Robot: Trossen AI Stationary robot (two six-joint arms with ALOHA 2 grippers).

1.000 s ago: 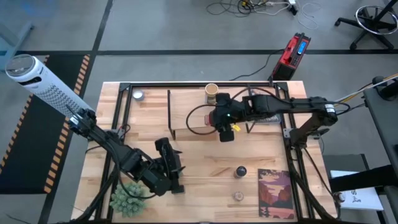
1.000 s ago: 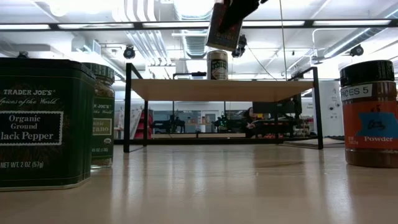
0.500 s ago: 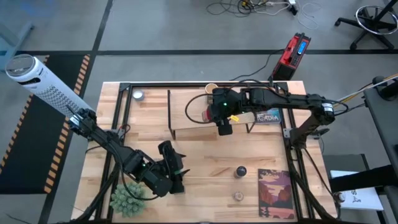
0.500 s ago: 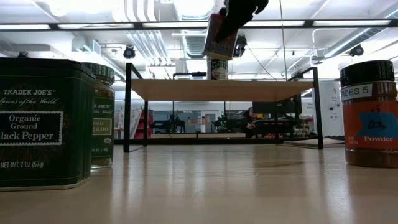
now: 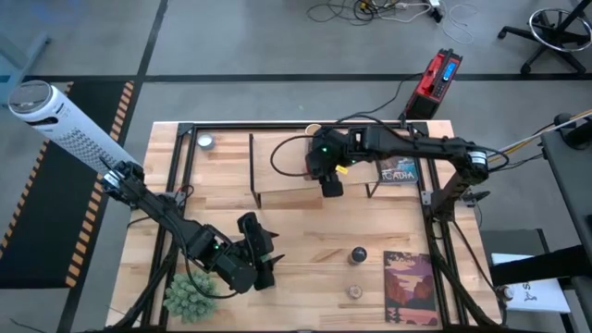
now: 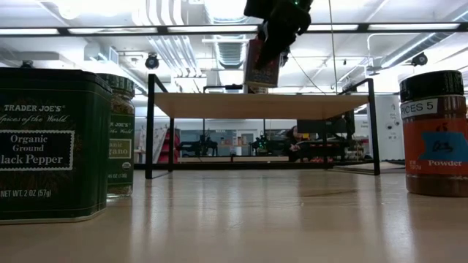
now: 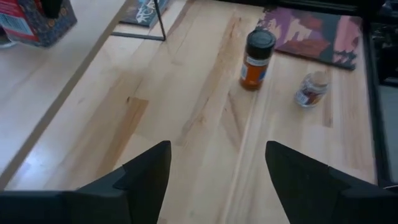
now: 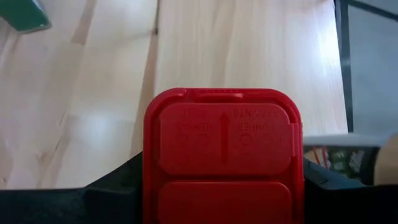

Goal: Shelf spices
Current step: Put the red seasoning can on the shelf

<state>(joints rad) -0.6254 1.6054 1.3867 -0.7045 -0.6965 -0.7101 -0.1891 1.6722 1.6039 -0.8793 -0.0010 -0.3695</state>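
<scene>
Holding the red tin above the shelf

Right hand [image 5: 326, 172] is clamped on the red square tin [image 8: 222, 155], at upper centre of the high view over the shelf [image 5: 277, 166]; whether it touches the board is unclear. Left hand [image 7: 216, 171], fingers apart, hovers over the desk [image 5: 305, 240], lower left.

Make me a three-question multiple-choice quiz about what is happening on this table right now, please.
1. Where is the right hand?
A. over the shelf
B. beside the plant ball
C. off the table

2. What colour is the lid of the tin it holds?
A. green
B. red
C. white

3. What is the left hand doing?
A. gripping a jar
B. pressing a book
C. open, holding nothing

Answers: 1 A, the overhead view shows it above the shelf. 2 B, its own camera shows a red lid between the fingers. 3 C, its fingers stand apart over bare table.
</scene>
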